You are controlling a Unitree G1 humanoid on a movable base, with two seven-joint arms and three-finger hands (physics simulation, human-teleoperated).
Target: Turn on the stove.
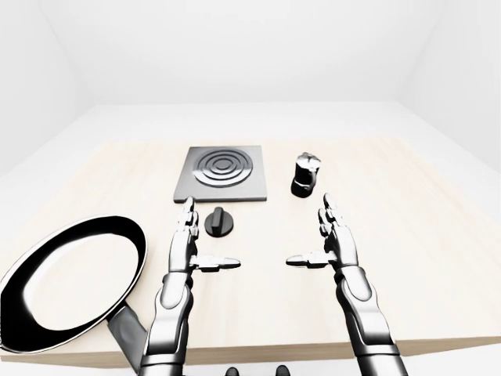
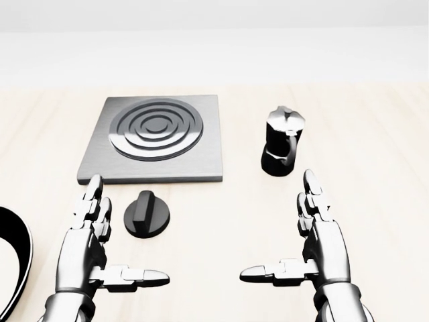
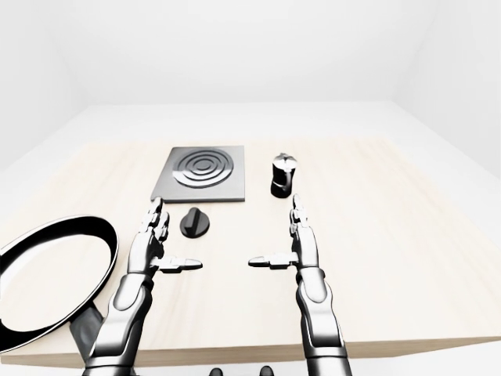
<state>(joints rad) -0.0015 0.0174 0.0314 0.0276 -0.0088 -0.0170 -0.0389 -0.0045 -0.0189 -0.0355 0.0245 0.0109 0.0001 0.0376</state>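
One knob (image 2: 147, 214) lies just right of the open left hand (image 2: 90, 243).

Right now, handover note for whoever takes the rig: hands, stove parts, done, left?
Left hand: open, holds nothing, fingers flat over the table, just left of the knob in the head view.
Right hand: open, holds nothing, below the moka pot.
Stove plate lies above the knob; pan sits at the left of the left-eye view, off the burner.
Done: hands are near the knob, neither touching it.
Left: take the knob, probably with the left hand since it is nearest, and turn it.
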